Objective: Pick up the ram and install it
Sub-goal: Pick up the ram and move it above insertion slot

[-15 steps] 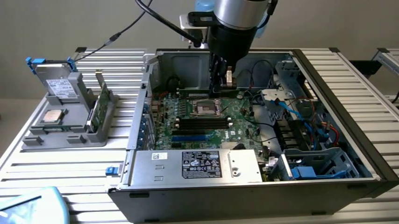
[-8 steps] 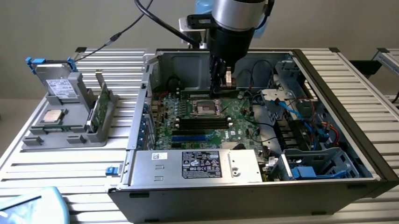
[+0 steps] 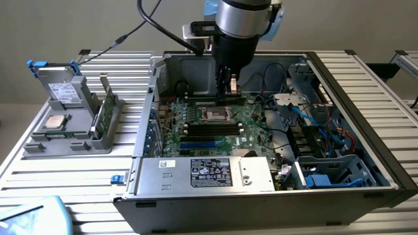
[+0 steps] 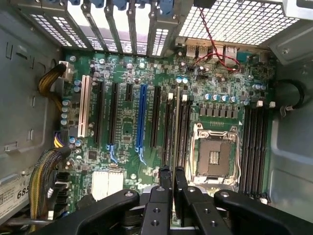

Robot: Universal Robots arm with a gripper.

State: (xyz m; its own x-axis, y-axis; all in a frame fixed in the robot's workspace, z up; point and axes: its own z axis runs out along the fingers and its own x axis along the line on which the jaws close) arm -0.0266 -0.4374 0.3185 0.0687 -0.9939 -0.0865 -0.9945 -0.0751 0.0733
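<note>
Jaws almost shut, hanging low inside the computer case (image 3: 261,205)

Gripper (image 4: 171,172) jaws leave just a thin gap, and the ram is pinched in it. Right under them are the black slots (image 4: 176,127) and the open chip socket (image 4: 213,156). A push that is off to one side could scrape the socket or bend a slot. The ram (image 3: 107,110) is held edge-on, over the board inside the case.
</note>
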